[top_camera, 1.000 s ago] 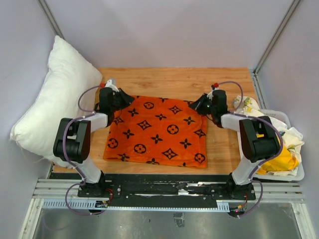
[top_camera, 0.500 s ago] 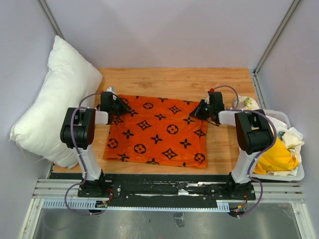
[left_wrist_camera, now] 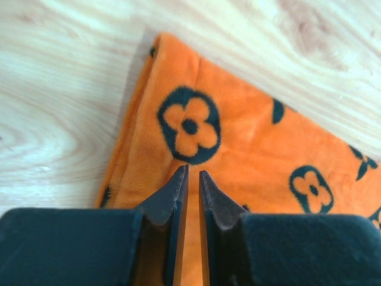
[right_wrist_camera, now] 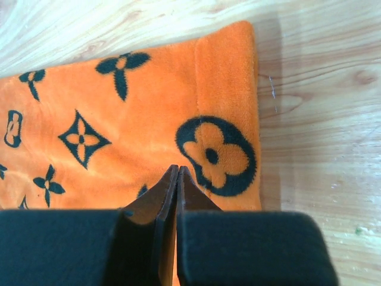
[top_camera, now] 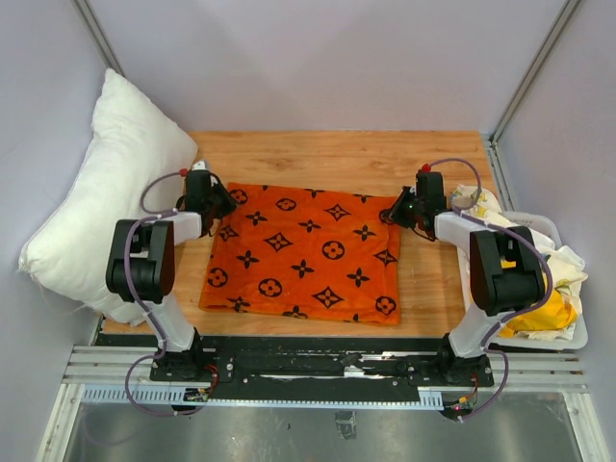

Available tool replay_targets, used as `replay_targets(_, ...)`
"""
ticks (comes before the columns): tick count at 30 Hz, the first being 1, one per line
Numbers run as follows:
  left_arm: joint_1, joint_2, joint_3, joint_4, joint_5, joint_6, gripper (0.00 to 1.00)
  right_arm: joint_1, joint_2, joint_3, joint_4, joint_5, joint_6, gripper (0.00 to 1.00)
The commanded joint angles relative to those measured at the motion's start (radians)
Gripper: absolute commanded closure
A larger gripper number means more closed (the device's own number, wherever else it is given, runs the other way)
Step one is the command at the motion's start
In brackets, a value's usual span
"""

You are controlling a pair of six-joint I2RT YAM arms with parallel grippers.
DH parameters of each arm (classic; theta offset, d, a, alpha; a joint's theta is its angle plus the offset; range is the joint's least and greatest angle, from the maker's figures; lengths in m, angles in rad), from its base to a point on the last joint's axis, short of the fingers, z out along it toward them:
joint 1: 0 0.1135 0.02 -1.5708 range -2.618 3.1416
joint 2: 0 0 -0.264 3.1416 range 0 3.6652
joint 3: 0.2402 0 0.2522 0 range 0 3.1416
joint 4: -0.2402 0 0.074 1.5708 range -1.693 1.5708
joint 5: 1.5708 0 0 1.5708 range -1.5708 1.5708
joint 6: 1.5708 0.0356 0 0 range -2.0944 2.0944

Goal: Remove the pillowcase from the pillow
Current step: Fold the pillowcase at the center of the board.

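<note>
In the overhead view the fingertips of both arms are too small and dark to be read, so their state is taken from the wrist cameras. The lower part of each wrist view is blocked by the black gripper body, and the fabric beneath it is hidden.

The left gripper [left_wrist_camera: 191, 174] is seen with its fingers [left_wrist_camera: 169, 199] almost together, a thin slit left between them. Orange shows through the slit, but it cannot be told whether cloth is nipped there or merely lies below. The right gripper [right_wrist_camera: 177, 169] has its fingers pressed tightly together, tips meeting just over the cloth.

The orange monogram pillowcase [top_camera: 303, 255] is spread flat on the wooden table [top_camera: 337, 154], spanning the space between the two grippers. Its long axis runs from one gripper to the other. One far corner lies ahead and slightly left of the left fingertips, the other ahead and right of the right fingertips.

The white pillow [top_camera: 106, 183] is propped against the side wall, outward of the left gripper and apart from the pillowcase. Its long axis is tilted, and its near end is partly hidden behind the left arm.

Outward of the right gripper, a white bin [top_camera: 577, 339] of crumpled cloths is partly covered by the right arm.
</note>
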Motion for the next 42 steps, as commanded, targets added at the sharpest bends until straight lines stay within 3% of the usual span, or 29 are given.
replay_targets(1,-0.034,-0.123,0.04,-0.044,-0.134,0.085,0.82,0.039,-0.076,0.025,-0.063,0.093,-0.059,0.99)
replay_targets(4,-0.075,-0.174,0.048,-0.056,-0.196,0.124,0.79,0.077,-0.102,0.053,-0.096,0.135,-0.093,0.99)
replay_targets(15,-0.084,-0.311,-0.045,0.055,-0.168,0.158,0.67,0.172,-0.173,0.088,-0.126,0.266,-0.194,0.98)
replay_targets(18,-0.089,-0.346,-0.089,0.107,-0.178,0.163,0.61,0.178,-0.186,0.071,-0.107,0.277,-0.196,0.91)
replay_targets(24,-0.092,-0.37,-0.125,0.148,-0.202,0.173,0.59,0.193,-0.202,0.055,-0.083,0.311,-0.22,0.75)
replay_targets(30,-0.092,-0.343,-0.113,0.14,-0.207,0.171,0.52,0.192,-0.176,0.05,-0.07,0.307,-0.218,0.74)
replay_targets(32,-0.092,-0.324,-0.097,0.127,-0.211,0.168,0.58,0.19,-0.159,0.061,-0.075,0.288,-0.221,0.84)
replay_targets(34,-0.092,-0.307,-0.096,0.132,-0.213,0.164,0.76,0.19,-0.147,0.068,-0.077,0.278,-0.224,0.97)
replay_targets(36,-0.091,-0.284,-0.084,0.131,-0.204,0.158,0.95,0.186,-0.132,0.074,-0.08,0.268,-0.216,0.99)
replay_targets(37,-0.09,-0.266,-0.074,0.128,-0.194,0.155,0.99,0.179,-0.122,0.08,-0.081,0.248,-0.211,0.99)
replay_targets(42,-0.07,-0.149,-0.003,0.126,-0.114,0.125,1.0,0.158,-0.065,0.127,-0.111,0.216,-0.183,0.99)
